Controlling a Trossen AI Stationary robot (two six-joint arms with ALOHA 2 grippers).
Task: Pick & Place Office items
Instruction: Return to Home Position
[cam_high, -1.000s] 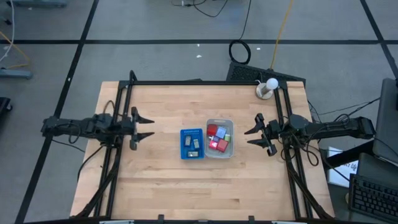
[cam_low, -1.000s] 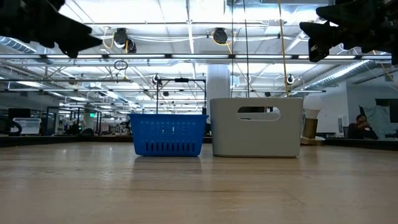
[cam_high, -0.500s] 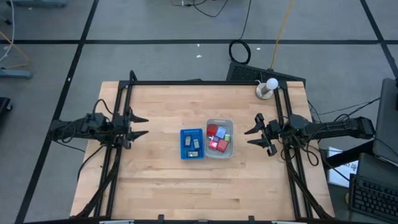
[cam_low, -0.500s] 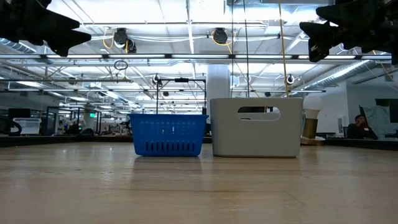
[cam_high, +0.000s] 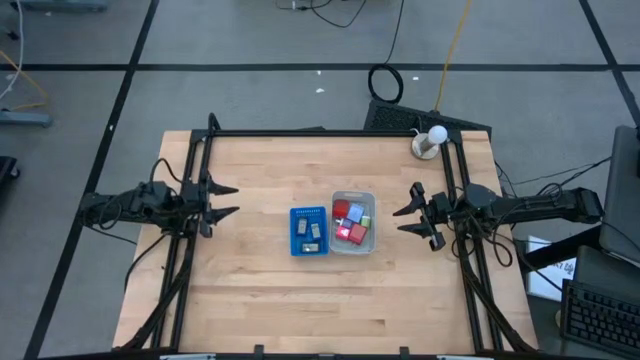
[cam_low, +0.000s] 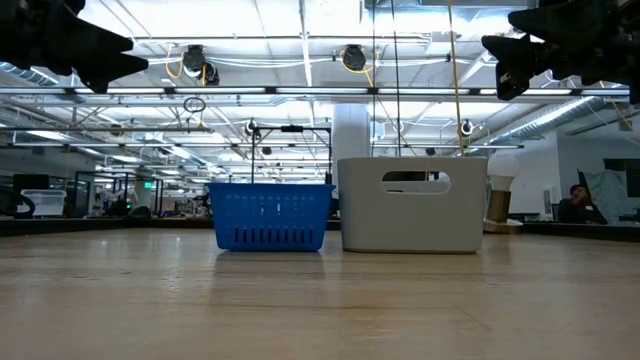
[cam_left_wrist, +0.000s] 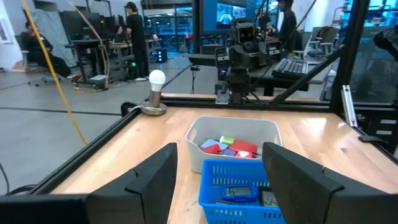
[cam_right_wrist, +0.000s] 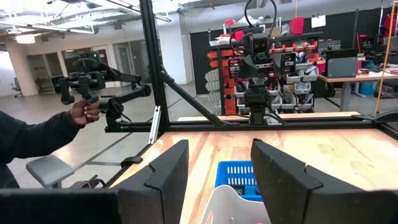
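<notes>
The office items (cam_high: 351, 222) are small red, pale blue and green blocks lying in the clear tray (cam_high: 369, 197). Several flat dark pieces (cam_high: 310, 232) lie in the blue ribbed tray (cam_high: 296, 232) beside it, mid-table. My left gripper (cam_high: 235, 201) hovers open well to the left of the trays, high at the low view's upper left (cam_low: 120, 58). My right gripper (cam_high: 397, 221) hovers open just right of the clear tray. In the left wrist view the blocks (cam_left_wrist: 233, 148) show between my open fingers (cam_left_wrist: 219, 149).
A white ball on a round stand (cam_high: 430, 142) sits at the table's far right corner. Black frame rails (cam_high: 192, 180) run along the table's left and right sides. Beyond the table, a person's hand (cam_right_wrist: 84, 112) grips a control arm. Bare wood lies toward the near edge.
My left gripper has drawn back a short way toward the table's left edge, staying open and raised, then held still. The right arm and both trays have kept their places.
</notes>
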